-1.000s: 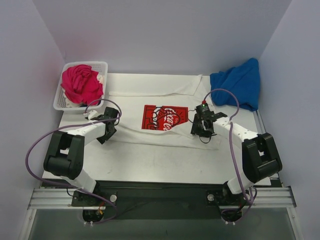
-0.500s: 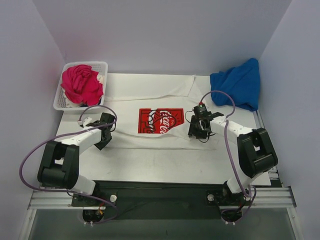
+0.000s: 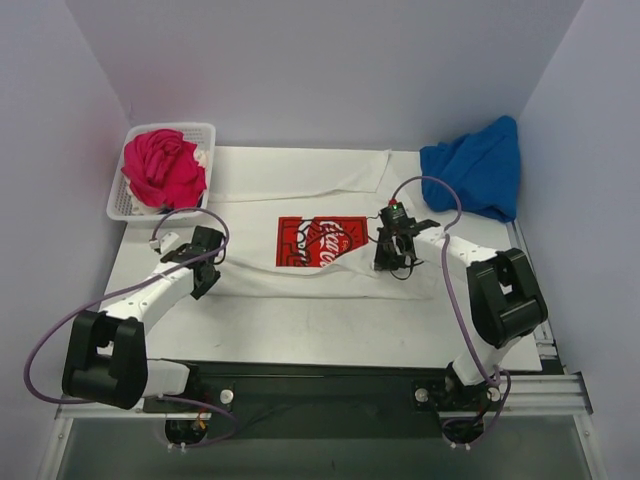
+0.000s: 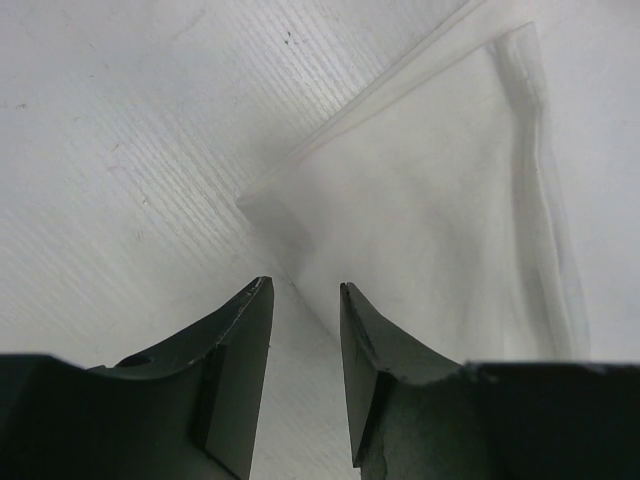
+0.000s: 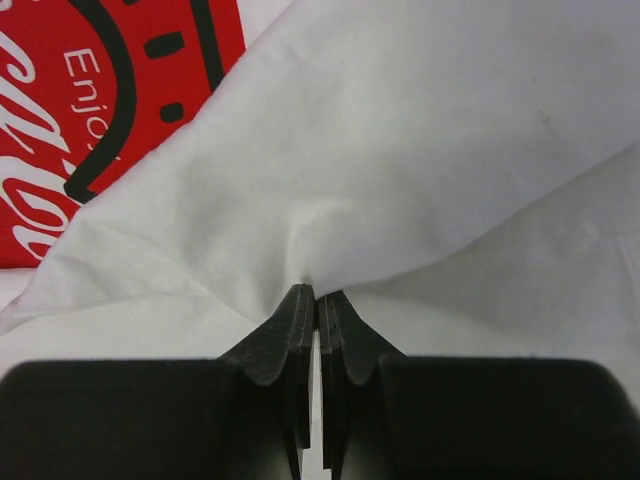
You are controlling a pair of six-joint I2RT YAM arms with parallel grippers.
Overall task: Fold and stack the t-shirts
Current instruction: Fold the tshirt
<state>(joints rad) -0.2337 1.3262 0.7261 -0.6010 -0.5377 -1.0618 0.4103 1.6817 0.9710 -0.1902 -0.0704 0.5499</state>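
White cotton covers the middle of the table [image 3: 300,320]: the white t-shirt [image 3: 300,185] lies spread between the arms, red print [image 3: 320,241] up. The right claw [image 5: 317,295] is pinched tight on a raised fold just right of the print. The left claw [image 4: 305,290], jaws slightly apart and holding nothing, hovers at a left-hand corner of the cloth. Light and limp, the shirt probably handles best gripped at edges or corners. A blue t-shirt [image 3: 475,175] lies far right, a pink t-shirt [image 3: 160,165] in the basket [image 3: 200,127] far left.

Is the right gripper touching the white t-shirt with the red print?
Touching. The right wrist view shows the right gripper with its fingers shut on a raised fold of the white t-shirt.
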